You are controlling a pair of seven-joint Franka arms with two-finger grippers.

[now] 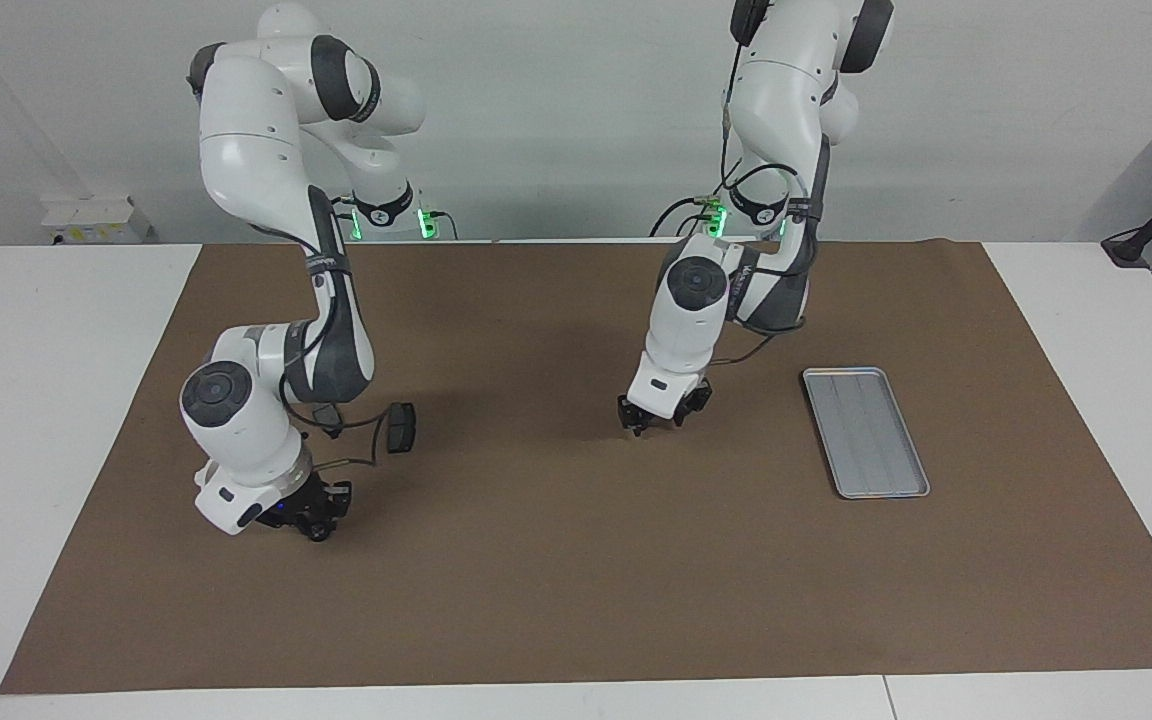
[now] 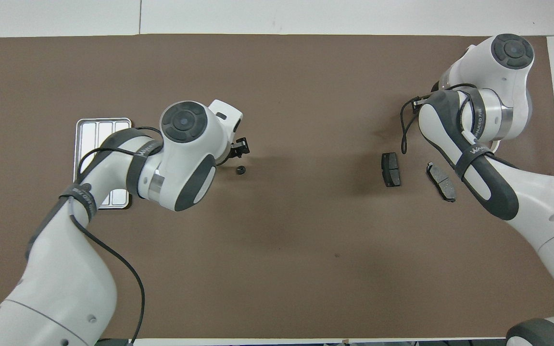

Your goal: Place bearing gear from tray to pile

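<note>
The bearing gear (image 2: pixel 241 169), a small dark round part, lies on the brown mat, off the tray and well short of the pile. My left gripper (image 1: pixel 661 414) (image 2: pixel 236 152) stands low right beside it, open and holding nothing. The silver ridged tray (image 1: pixel 866 432) (image 2: pixel 95 129) lies toward the left arm's end, with nothing on the part that shows; the left arm covers part of it from above. Two dark brake pads (image 2: pixel 391 169) (image 2: pixel 441 181) of the pile lie toward the right arm's end. My right gripper (image 1: pixel 321 518) hangs low just past them, its hand covering it from above.
The brown mat (image 1: pixel 576 600) covers most of the white table. Two brake pads show beside the right arm's forearm and its looping cable. The right arm's elbow leans over the pile area.
</note>
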